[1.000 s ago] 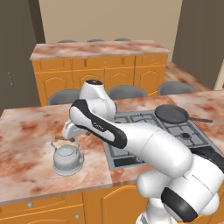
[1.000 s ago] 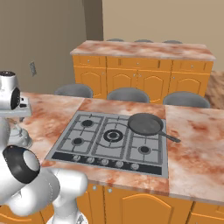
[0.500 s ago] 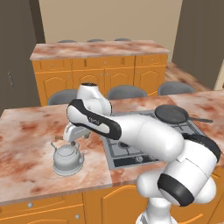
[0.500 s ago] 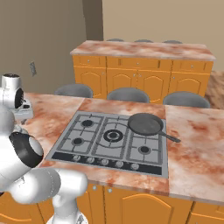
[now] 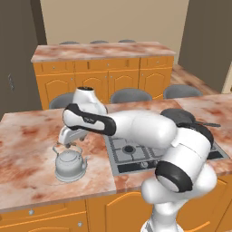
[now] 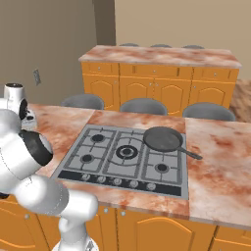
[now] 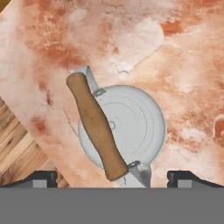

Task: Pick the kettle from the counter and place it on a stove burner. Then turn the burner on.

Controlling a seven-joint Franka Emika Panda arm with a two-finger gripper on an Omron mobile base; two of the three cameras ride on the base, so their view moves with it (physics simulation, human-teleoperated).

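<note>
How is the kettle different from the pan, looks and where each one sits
The kettle is squat, domed and shiny silver with an arched brown handle; the pan is flat, dark grey, with a straight dark handle. The kettle stands on the bare counter left of the cooktop, under the open gripper; the pan rests on a rear burner. Both are round cookware on the same counter.

The small squat silver-grey kettle [image 7: 127, 127] looks like smooth, glossy metal, and its arched brown handle [image 7: 95, 124] like matt wood. The pinkish-red marbled counter [image 5: 27, 149] looks like polished stone above orange wooden cabinet fronts [image 6: 162, 228].
</note>
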